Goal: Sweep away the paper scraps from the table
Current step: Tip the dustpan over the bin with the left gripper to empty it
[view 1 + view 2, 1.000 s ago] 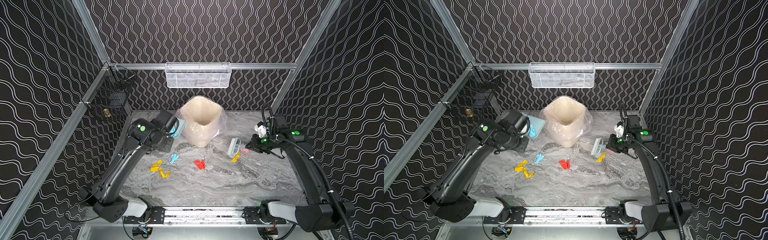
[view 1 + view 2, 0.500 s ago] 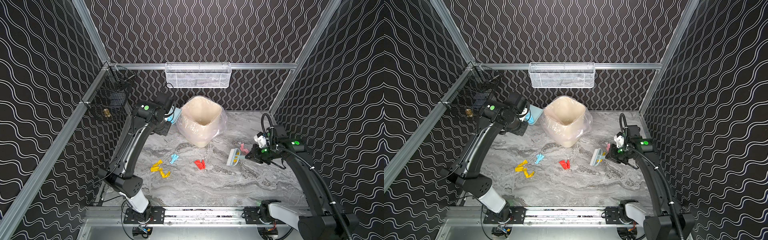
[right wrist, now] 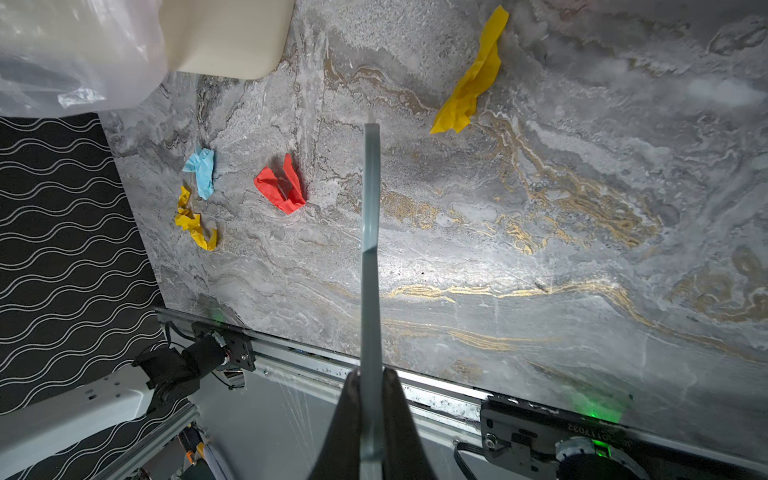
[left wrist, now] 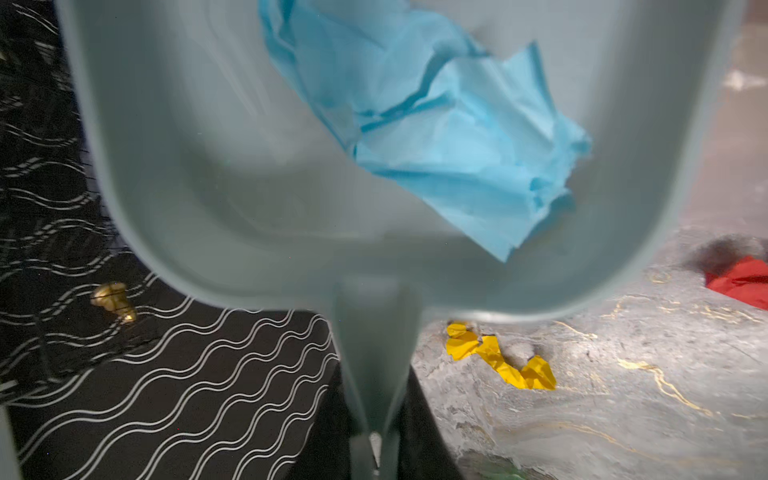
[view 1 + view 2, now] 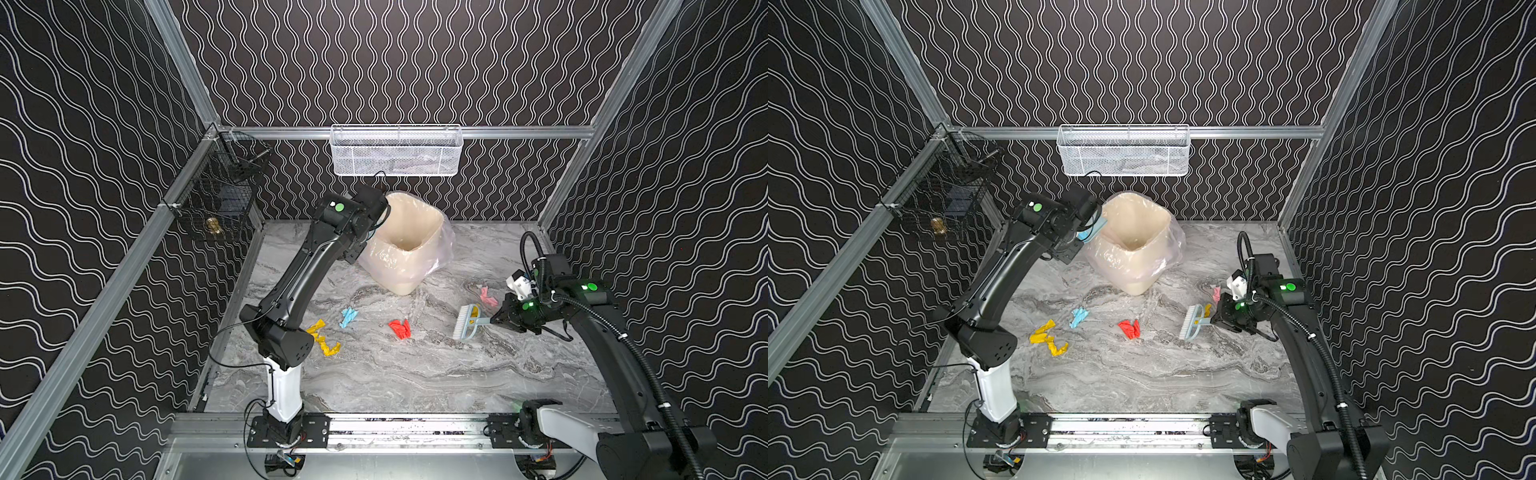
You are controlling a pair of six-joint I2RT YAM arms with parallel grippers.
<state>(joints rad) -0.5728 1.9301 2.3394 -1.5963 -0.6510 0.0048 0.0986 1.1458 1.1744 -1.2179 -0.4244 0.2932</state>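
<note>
Scrap in the pan, folks: blue scrap (image 4: 449, 137) lies in the dustpan (image 4: 249, 187), out ahead of the L gripper (image 4: 376, 451), jaws pinched on the pan's handle. Pan hangs at the bin (image 5: 432, 216) rim, so we'd call a tip-in next. R gripper (image 3: 371, 395) is clamped on the brush (image 5: 467, 322) handle, bristles facing the red scrap (image 5: 400, 328) across bare table (image 5: 415, 374); R arm's nearer it. Yellow scrap (image 5: 474, 311) and pink scrap (image 5: 487, 296) sit just beside the brush; yellow strips (image 5: 324, 340) and second blue scrap (image 5: 348, 318) lie mid-table, L side.

Marble table (image 5: 415, 374) carries paper scraps (image 5: 400, 328), bin (image 5: 403, 276).
</note>
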